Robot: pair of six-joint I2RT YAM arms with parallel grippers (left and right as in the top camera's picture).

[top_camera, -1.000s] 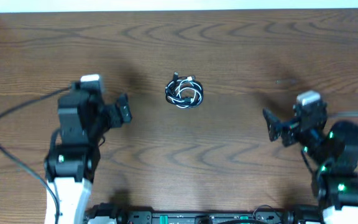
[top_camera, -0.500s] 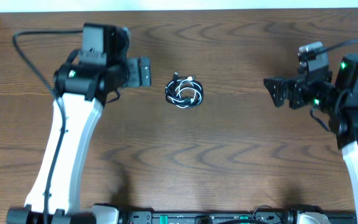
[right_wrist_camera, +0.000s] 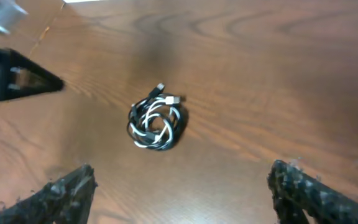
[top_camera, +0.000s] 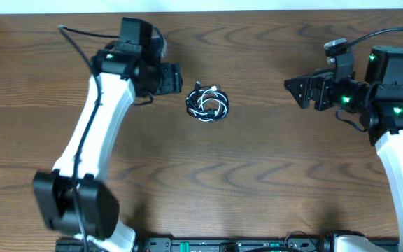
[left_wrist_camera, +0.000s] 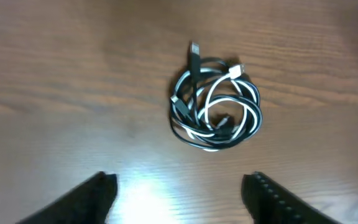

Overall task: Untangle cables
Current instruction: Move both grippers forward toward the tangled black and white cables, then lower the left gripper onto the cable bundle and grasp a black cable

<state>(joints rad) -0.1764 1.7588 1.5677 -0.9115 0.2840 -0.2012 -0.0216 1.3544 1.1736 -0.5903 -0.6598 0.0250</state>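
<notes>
Fingers of the left end effector stand apart and empty, just left of the cables, a black-and-white coil lying on the worktop. Its arm stretches far forward. The right end effector, also spread and empty, points left toward the coil from well away, its arm bent.

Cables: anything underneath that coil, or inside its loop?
Only the table shows through the loops of the cables. Where strands cross, the lower runs are hidden.

Both arms reach inward, left claw facing right claw, each with jaws spread and empty.
</notes>
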